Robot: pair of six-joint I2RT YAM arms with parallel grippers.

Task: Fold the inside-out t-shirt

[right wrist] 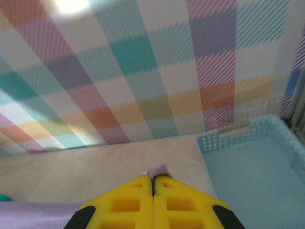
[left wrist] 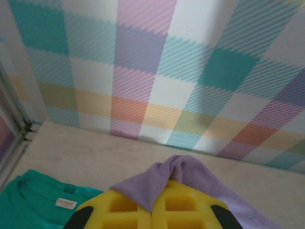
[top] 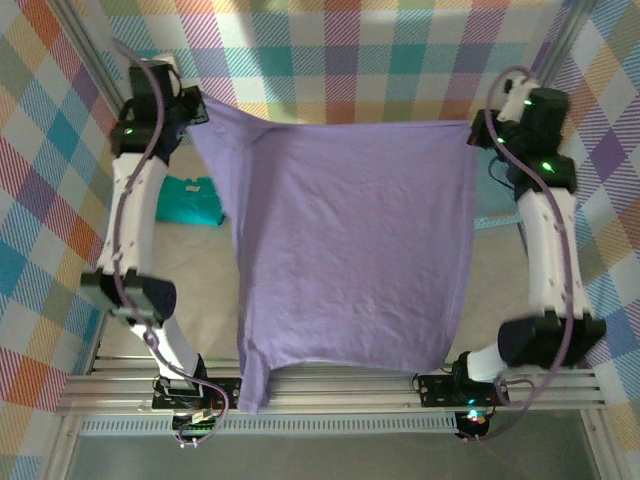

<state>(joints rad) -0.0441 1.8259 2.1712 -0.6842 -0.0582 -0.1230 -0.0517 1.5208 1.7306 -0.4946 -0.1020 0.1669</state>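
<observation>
left claw (top: 192, 112) is clenched on the shirt's (top: 350, 250) far-left corner, right claw (top: 476, 135) on its far-right. the shirt hangs spread between them, long axis running left to right, its hem running down the right side.

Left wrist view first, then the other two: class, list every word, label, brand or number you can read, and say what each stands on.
white neck label on the teal garment: carries print, but it is too small and blurred to read.
lavender t-shirt: no lettering can be made out on the side facing the top camera.
Nothing legible can be quoted.
</observation>
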